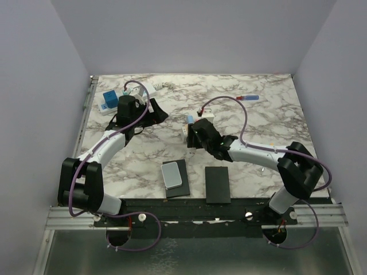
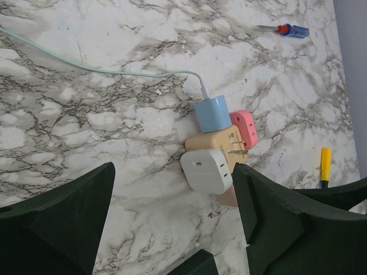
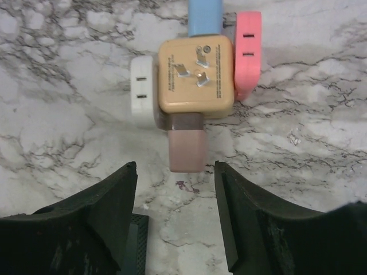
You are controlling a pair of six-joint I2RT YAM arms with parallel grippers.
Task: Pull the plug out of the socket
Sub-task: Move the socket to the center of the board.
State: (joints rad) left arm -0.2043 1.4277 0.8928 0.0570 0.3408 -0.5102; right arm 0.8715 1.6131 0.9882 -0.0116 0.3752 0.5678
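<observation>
1. Lying at the upper left of the top view, the socket (image 1: pixel 148 87) is seen as a white strip on the marble worktop (image 1: pixel 269 114). It is partly covered by the left arm, and a blue piece (image 1: pixel 109 102) is seen at its left end.
2. The left pincer (image 2: pixel 173 172) is released: its fingers are spread wide at the bottom corners of the left wrist view, with nothing gripped between them.
3. A tan cube plug (image 3: pixel 195 74) is found near mid frame of the top view, well apart from the socket, with its metal prongs (image 3: pixel 198 66) bare and turned up.
4. Set against the cube in the right wrist view are a white adapter (image 3: pixel 142 85) on its left, a pink adapter (image 3: pixel 248 51) on its right, a blue charger (image 3: pixel 205 14) at the top edge and a mauve block (image 3: pixel 186 146) below.
5. A pale green cable (image 2: pixel 114 71) is run from the blue charger toward the upper left of the left wrist view.
6. The right pincer (image 3: pixel 175 166) is being closed: its fingers are placed either side of the mauve block's lower end, with gaps on both sides and no contact.
7. A red-and-blue screwdriver (image 2: pixel 287 30) is seen at the upper right of the left wrist view, and a yellow-handled tool (image 2: pixel 325 163) at its right edge.
</observation>
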